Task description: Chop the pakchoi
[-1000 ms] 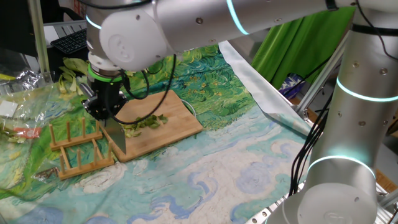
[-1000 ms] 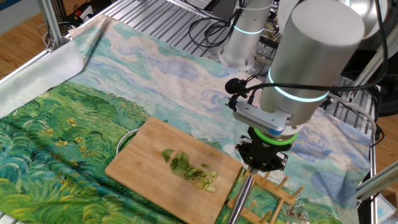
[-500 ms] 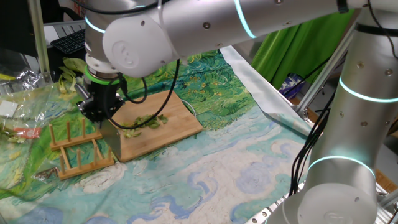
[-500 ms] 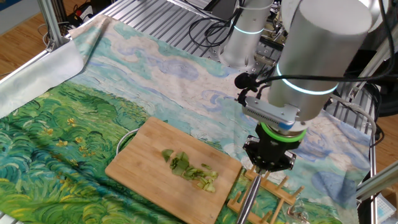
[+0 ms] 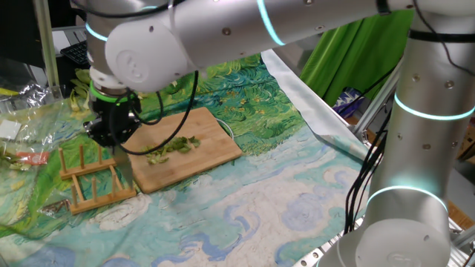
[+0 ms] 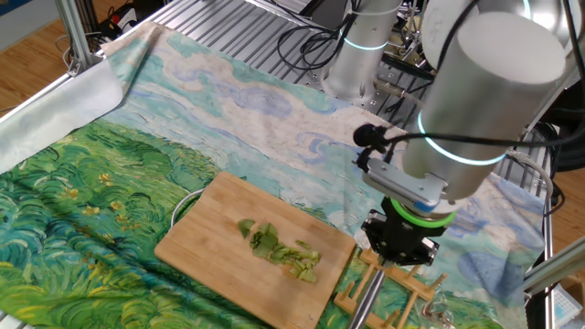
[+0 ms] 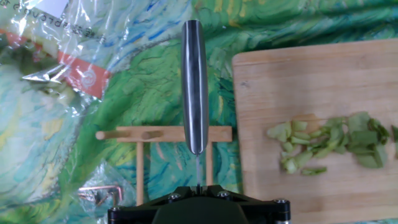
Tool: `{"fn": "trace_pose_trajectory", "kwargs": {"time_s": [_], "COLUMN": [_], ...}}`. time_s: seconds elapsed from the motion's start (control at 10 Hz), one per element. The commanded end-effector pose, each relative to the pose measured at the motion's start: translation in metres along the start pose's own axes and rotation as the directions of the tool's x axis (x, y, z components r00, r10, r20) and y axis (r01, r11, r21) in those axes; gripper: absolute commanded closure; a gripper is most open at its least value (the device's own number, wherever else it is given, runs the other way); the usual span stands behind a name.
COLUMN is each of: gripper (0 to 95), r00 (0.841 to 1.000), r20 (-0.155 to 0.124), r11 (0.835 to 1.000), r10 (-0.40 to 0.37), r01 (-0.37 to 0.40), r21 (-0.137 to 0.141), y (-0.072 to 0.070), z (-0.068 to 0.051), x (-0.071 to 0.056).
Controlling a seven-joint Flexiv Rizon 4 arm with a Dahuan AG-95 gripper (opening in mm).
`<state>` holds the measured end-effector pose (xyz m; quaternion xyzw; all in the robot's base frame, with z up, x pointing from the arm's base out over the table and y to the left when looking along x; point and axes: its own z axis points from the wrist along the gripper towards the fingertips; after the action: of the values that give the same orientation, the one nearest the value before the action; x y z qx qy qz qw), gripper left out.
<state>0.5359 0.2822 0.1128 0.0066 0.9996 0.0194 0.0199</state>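
Biggest risk I see rn: the knife (image 7: 194,87) hangs over the wooden rack (image 7: 163,135), not over the cutting board (image 7: 323,74). In the hand view the handle runs straight across the rack's top bar. If I lower it a bit off line, the blade could hit a peg or the bar, twist in the grip or tip the rack. The rack looks light and is prob not fixed, so a nudge could push it into the plastic bag (image 7: 93,43) beside it.

Gripper (image 5: 111,133) points down, jaws closed tight on the knife as far as I can judge; the contact itself isn't visible, since the hand's body hides the fingertips in both fixed views. The blade can be made out against the rack in a fixed view, but I can't tell its clearance above the wood. I'd go slow, w/ no sideways sweep near the pegs.

2nd risk: swinging back over the board w/ the blade low could scatter the cut pieces off the edge.

The pakchoi (image 7: 329,146) lies on the board as a small loose row of cut bits, pale green stem chunks mixed w/ darker leaf scraps, roughly mid-board, well apart from the knife. Pieces look short and uneven, and no whole stalk is left. In the other fixed view the pile (image 6: 279,249) sits around the board's middle too. Chopping looks done or nearly so, imo.
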Motion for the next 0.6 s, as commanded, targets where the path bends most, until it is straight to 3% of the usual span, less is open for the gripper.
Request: {"fn": "trace_pose_trajectory", "kwargs": {"time_s": [0.1,0.6], "gripper": [95.0,95.0], "r00": [1.0,1.0], "r20": [-0.006,0.005], "r11": [1.0,1.0], "r10": [-0.008,0.006], "r01": [0.008,-0.006], "r21": [-0.004,-0.003], "y": [-0.004,-0.002], "z": [0.003,0.022], "x": [0.0,0.001]}}
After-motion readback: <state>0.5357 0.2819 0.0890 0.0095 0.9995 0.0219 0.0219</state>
